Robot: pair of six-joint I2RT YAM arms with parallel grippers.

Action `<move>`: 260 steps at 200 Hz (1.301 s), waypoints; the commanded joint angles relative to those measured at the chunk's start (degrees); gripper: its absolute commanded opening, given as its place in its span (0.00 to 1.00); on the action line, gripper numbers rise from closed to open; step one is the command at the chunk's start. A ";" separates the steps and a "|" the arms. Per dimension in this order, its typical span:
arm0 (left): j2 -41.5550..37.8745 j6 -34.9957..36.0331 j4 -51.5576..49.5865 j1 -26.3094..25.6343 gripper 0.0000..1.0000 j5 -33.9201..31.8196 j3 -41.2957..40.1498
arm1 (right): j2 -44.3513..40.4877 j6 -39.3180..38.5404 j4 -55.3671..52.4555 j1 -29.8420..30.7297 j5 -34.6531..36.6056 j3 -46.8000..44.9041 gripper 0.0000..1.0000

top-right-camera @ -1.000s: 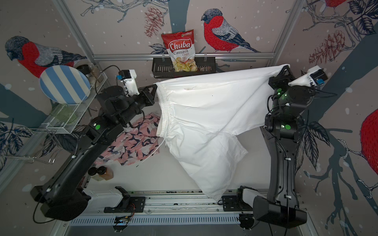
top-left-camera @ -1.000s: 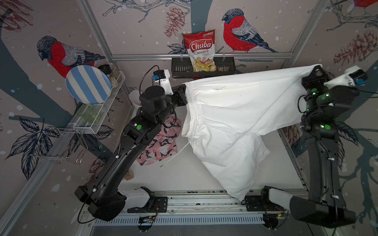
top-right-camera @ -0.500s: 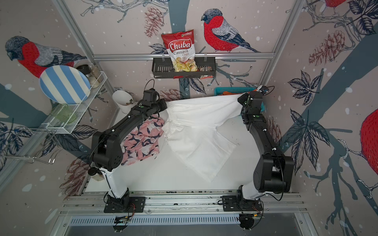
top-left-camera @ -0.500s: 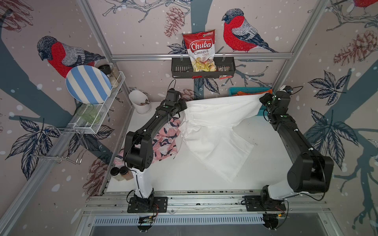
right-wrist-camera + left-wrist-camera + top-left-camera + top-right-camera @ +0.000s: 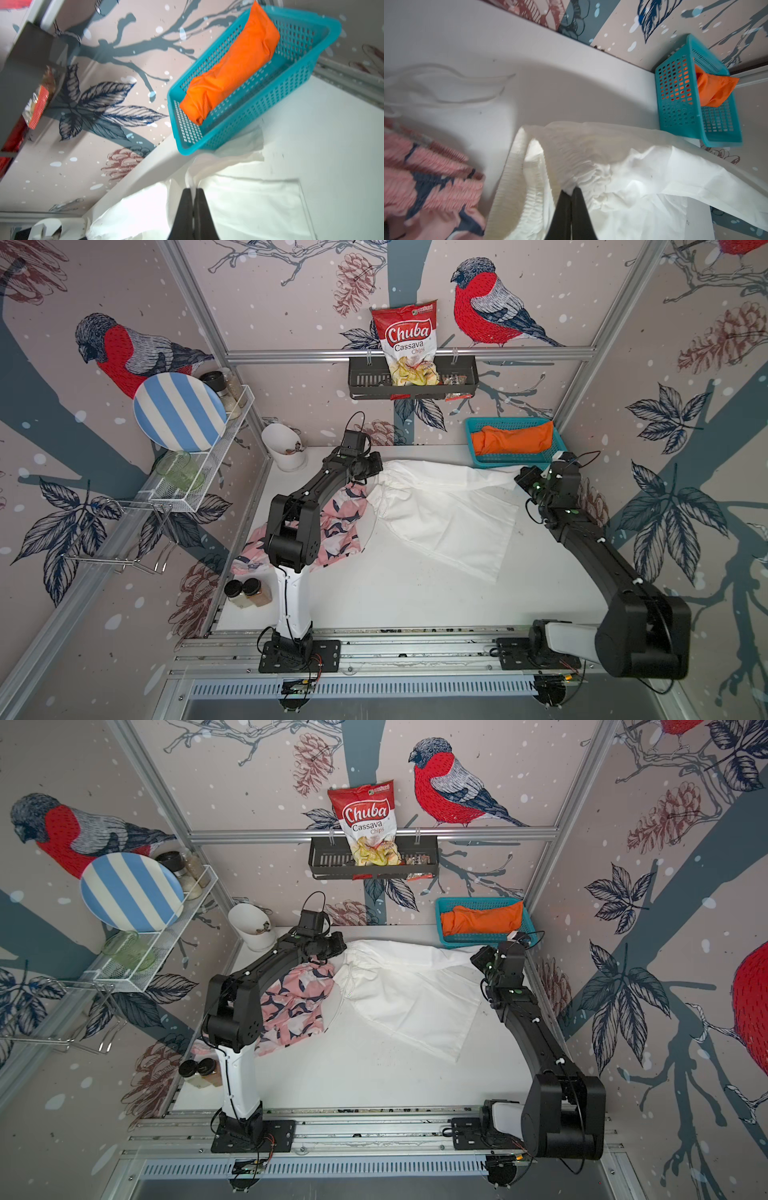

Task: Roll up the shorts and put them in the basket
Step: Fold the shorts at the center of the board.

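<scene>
The white shorts [image 5: 449, 510] lie spread over the far half of the table [image 5: 395, 597], stretched between the 2 arms; the elastic waist points toward the left arm, 1 leg hem runs toward the right arm, and the other leg fans out flat toward the near edge. The left gripper [image 5: 571, 190] is pinched closed on the gathered waistband; the left wrist view shows its 2 dark fingers pressed together with white cloth bunched at their tips. The right gripper [image 5: 194, 190] is likewise clamped tight on the white cloth, with a thin fold running in between its fingers at the corner nearest the teal basket [image 5: 301, 68].

The orange shorts [image 5: 228, 72] sit inside that basket as 1 tight roll, lying along its length; the basket stands in the far right corner of the table, and the white cloth reaches its near wall, touching or just beside, I cannot tell. The pink shorts [image 5: 340, 522], patterned in navy and white, lie crumpled and unrolled on the left side of the table; they are partly hidden under the left arm, just beside the white waistband.
</scene>
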 commanded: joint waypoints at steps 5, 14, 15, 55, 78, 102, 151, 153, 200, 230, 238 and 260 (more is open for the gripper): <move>-4.92 0.68 -0.88 1.39 0.00 1.23 -6.14 | -5.78 -0.17 -5.59 -0.98 -2.70 -2.98 0.00; -6.43 1.43 -0.94 1.59 0.00 2.20 -7.89 | -7.58 -0.32 -8.32 -2.03 -4.85 -3.02 0.00; -6.56 1.48 -1.02 1.60 0.00 2.25 -8.10 | -7.72 -0.32 -8.65 -2.15 -5.11 -2.98 0.00; -10.76 1.56 -1.14 1.60 0.00 6.72 -13.06 | -16.46 -2.99 -21.30 -3.96 -9.50 -4.51 0.00; -12.12 1.18 -2.24 1.69 0.00 7.19 -15.48 | -21.33 -2.67 -25.37 -4.85 -9.83 -10.56 0.00; -13.70 1.93 -3.63 1.69 0.00 4.82 -18.45 | -25.23 -1.53 -26.05 -4.99 -9.24 -17.61 0.00; -11.20 1.50 -4.01 1.89 0.00 1.49 -20.14 | -26.81 0.38 -23.31 -5.00 -10.69 -25.25 0.00; -11.11 1.45 -4.11 1.89 0.00 1.39 -20.05 | -26.90 0.34 -23.38 -4.99 -10.79 -25.26 0.00; -14.71 3.66 -10.06 1.87 0.00 -1.58 -14.31 | -29.56 -1.11 -30.57 -5.16 -10.88 -19.74 0.00; -15.42 4.30 -9.85 1.86 0.00 -2.19 -18.55 | -32.70 0.08 -31.47 -4.69 -13.01 -23.22 0.00; -14.77 4.21 -9.60 1.88 0.00 -2.32 -19.85 | -33.89 0.78 -31.36 -4.39 -12.76 -24.90 0.00; -13.68 4.49 -9.01 1.87 0.00 -2.42 -22.72 | -35.84 2.34 -31.32 -3.72 -13.03 -29.39 0.00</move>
